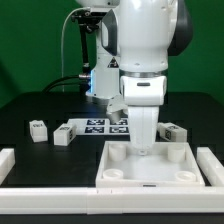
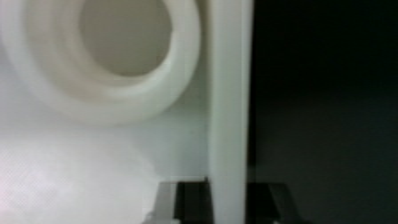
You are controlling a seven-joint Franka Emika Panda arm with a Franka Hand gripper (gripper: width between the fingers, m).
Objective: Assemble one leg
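Judging by how things lie, this is a preparatory step: the panel is taken by its rim for positioning, and no leg is fetched yet. In the exterior view, left to right, one leg stands at about 10 o'clock from the panel. A second leg is near it, then comes the marker board, and a third leg stands at about 1 o'clock. All three rest on the table, apart from the gripper, which meets the panel's far rim at 12 o'clock. In the wrist view the dark fingers sit on either side of the white rim, seemingly pressed against it. The jaws therefore look nearly together and clamped on the panel, with a corner socket close by. The next move, I judge, calls for shifting the panel flat, without tilting, then letting go before reaching for a leg
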